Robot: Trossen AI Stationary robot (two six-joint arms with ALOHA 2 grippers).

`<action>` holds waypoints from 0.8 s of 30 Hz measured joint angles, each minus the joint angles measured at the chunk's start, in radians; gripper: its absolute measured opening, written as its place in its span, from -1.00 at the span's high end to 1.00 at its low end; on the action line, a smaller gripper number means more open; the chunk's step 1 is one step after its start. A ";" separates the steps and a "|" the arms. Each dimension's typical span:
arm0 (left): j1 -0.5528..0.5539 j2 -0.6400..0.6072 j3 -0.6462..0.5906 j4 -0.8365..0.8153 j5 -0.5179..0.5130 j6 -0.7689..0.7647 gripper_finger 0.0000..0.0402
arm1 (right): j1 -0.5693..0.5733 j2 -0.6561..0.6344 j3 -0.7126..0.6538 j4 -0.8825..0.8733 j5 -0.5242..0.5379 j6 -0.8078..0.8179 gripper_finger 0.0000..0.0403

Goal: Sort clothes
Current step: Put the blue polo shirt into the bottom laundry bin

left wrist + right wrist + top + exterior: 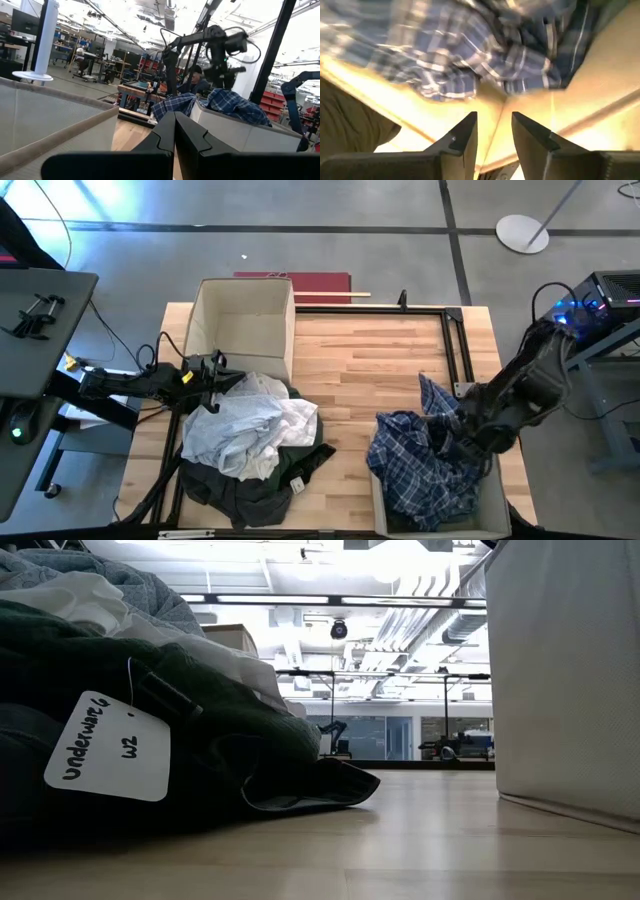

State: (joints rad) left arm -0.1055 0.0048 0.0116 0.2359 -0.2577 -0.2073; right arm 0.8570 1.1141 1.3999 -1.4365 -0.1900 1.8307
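Your right claw (494,131) hangs parted and empty over the plaid shirt (425,455), draped limp across the bin (497,505) at the worktop's (380,360) front right corner, so pinch a bunched fold of that light cloth, while your left claw (175,135) waits closed beside the pile (250,445).

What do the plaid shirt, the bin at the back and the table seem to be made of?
Plaid shirt: soft woven cloth, probably cotton, matte; it drapes in loose folds over a bin's edge.
Bin: beige fabric, stiffened; its walls stand straight.
Table: light wood planks, smooth with slight sheen; grain and seams show.
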 joint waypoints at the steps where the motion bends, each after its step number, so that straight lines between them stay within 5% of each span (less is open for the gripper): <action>1: 0.000 0.000 0.000 0.000 0.000 0.000 1.00 | 0.003 0.013 0.035 -0.014 0.072 -0.059 0.48; 6: 0.000 0.000 0.000 0.000 0.000 0.000 1.00 | 0.003 0.087 0.136 0.113 0.507 -0.521 0.49; 9: 0.000 0.000 0.000 0.000 0.000 0.000 1.00 | -0.009 0.134 0.125 0.294 0.643 -0.785 0.49; 14: 0.000 0.000 0.000 0.000 0.000 -0.001 1.00 | -0.077 0.241 0.055 0.429 0.502 -0.973 0.54; 24: 0.000 0.000 0.000 -0.001 0.000 -0.001 1.00 | -0.163 0.324 -0.373 0.449 0.069 -0.732 0.83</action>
State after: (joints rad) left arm -0.1055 0.0048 0.0117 0.2353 -0.2577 -0.2085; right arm 0.6936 1.4380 1.0270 -0.9876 -0.1212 1.0991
